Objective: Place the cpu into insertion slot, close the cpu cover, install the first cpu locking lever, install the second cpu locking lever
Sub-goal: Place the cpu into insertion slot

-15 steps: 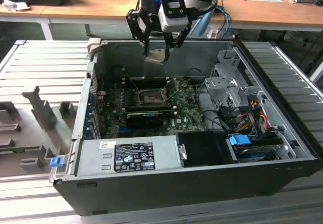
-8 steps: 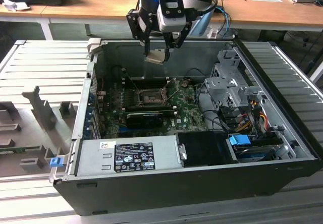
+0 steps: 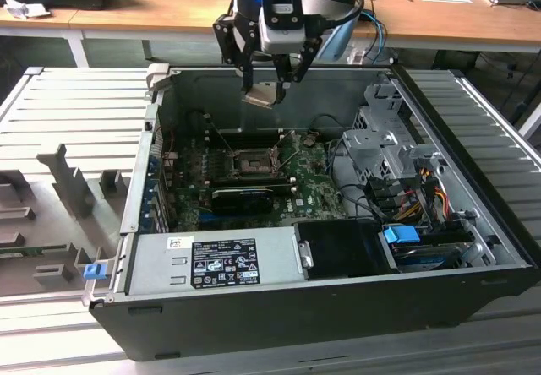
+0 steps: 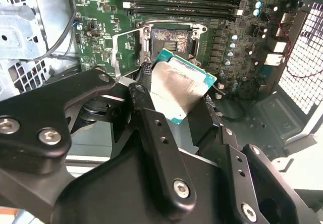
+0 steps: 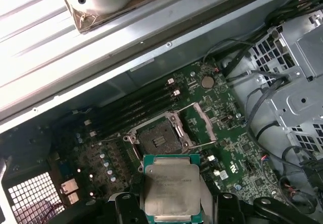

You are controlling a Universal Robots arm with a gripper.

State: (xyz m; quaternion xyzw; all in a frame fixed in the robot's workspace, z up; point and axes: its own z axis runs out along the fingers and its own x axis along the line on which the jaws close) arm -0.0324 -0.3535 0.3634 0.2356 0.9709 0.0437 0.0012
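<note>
My gripper (image 3: 265, 88) hangs above the open computer case, shut on the cpu (image 3: 259, 99), which tilts slightly between the fingers. The chip's silvery top shows in both wrist views (image 4: 177, 85) (image 5: 171, 186), pinched at two opposite edges. Below it on the green motherboard lies the insertion slot (image 3: 251, 160) (image 4: 171, 41) (image 5: 159, 141), a square black socket with a bare dark centre. The cpu cover (image 5: 198, 124) (image 4: 120, 52) stands swung open beside the socket, its thin wire levers raised. The chip is well above the socket and apart from it.
A long black ribbed card (image 3: 241, 198) lies just in front of the socket, memory sticks (image 4: 181, 2) behind it. A grey power supply (image 3: 211, 261) fills the case front, and a metal drive cage (image 3: 385, 151) with cables stands at the exterior view's right. Case walls (image 3: 139, 181) surround everything.
</note>
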